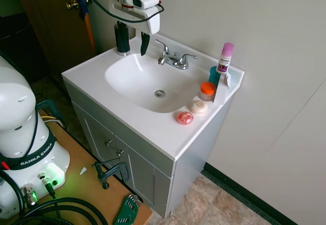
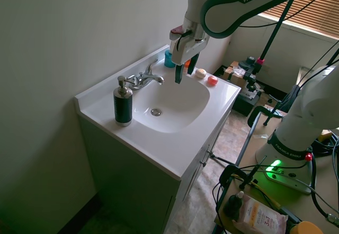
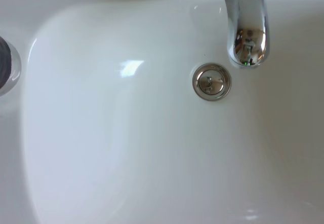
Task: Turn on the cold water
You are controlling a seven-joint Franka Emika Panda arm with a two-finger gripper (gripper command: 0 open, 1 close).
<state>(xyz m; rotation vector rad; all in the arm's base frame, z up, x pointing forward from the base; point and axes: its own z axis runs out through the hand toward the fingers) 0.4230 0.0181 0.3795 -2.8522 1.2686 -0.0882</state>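
A chrome faucet stands at the back of the white sink, with one lever handle on its left and another on its right. No water shows at the spout, which hangs above the drain. My gripper hovers open above the basin's left rear part, to the left of the faucet and apart from both handles. Nothing is between its fingers.
A dark soap dispenser stands on the rim just behind the gripper. At the sink's right end are a pink-capped bottle, a teal cup, an orange-lidded jar and two round soaps. The wall runs close behind the faucet.
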